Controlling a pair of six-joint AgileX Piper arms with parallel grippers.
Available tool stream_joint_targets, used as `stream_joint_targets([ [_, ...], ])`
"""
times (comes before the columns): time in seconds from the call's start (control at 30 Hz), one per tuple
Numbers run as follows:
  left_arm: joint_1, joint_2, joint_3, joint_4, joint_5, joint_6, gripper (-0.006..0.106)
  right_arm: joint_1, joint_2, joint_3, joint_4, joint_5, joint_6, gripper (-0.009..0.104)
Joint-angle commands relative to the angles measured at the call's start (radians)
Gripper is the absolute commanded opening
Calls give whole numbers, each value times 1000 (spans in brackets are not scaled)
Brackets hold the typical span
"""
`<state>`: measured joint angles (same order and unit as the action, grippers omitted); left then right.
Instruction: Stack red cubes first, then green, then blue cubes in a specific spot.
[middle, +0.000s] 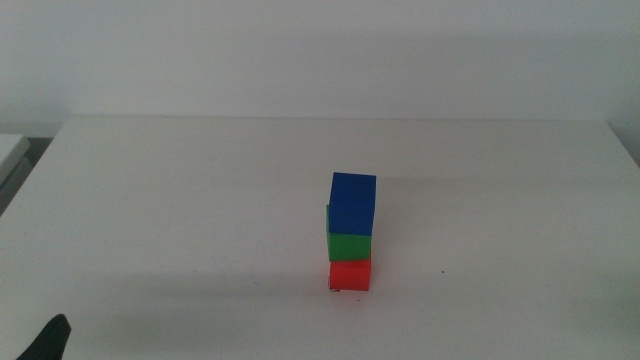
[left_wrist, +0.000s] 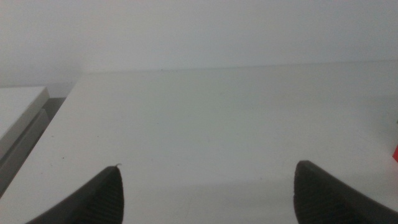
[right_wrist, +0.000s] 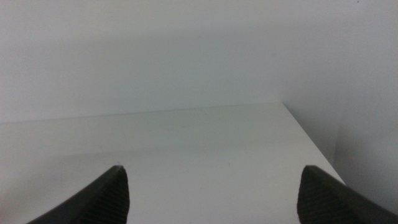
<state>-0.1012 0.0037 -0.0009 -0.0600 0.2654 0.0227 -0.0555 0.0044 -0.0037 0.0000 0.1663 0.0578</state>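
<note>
On white table (middle: 180, 200), near centre: three cubes in a single column, red cube (middle: 350, 275) at the base, green cube (middle: 349, 246) on it, blue cube (middle: 352, 204) on top. Stack upright, faces roughly flush, blue cube turned very slightly off line with the two below. Chosen spot itself hidden under the red cube; one tiny dark speck on the tabletop to the right of the stack. Nothing touching the column.

Left gripper (left_wrist: 208, 193) well back from the stack, low over bare tabletop, jaws spread wide with empty table between them; only a dark tip (middle: 50, 340) of it at the lower left corner of the middle view. At the far edge of the left wrist view, a sliver of red, too small to tell more.

Right gripper (right_wrist: 211, 193) out of the middle view altogether, likewise low and level over the table, aimed toward the back wall and the table's far corner, jaws wide apart, holding nothing. Neither arm reaching toward the cubes.
</note>
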Motion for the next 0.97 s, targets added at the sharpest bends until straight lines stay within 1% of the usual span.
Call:
stream_joint_targets([
  [0.0, 0, -4, 1, 0, -18, -3, 94, -5, -4, 4, -8, -15, -5, 82],
  [0.1, 0, -4, 1, 0, -18, -3, 94, -5, -4, 4, -8, -15, -5, 82],
  [0.17, 0, -4, 1, 26, -19, -1, 94, -5, -4, 4, -8, -15, -5, 82],
  [0.37, 0, -4, 1, 26, -19, -1, 94, -5, -4, 4, -8, -15, -5, 82],
  [0.47, 0, -4, 1, 26, -19, -1, 94, 44, -4, 4, -8, -15, -5, 82],
  [0.6, 0, -4, 1, 26, -19, -1, 94, 73, -4, 4, -8, -15, -5, 82],
  [0.73, 0, -4, 1, 53, -19, -1, 94, 76, -4, 4, -8, -15, -5, 81],
  [0.93, 0, -4, 1, 53, -19, -1, 94, 76, -4, 4, -8, -15, -5, 81],
])
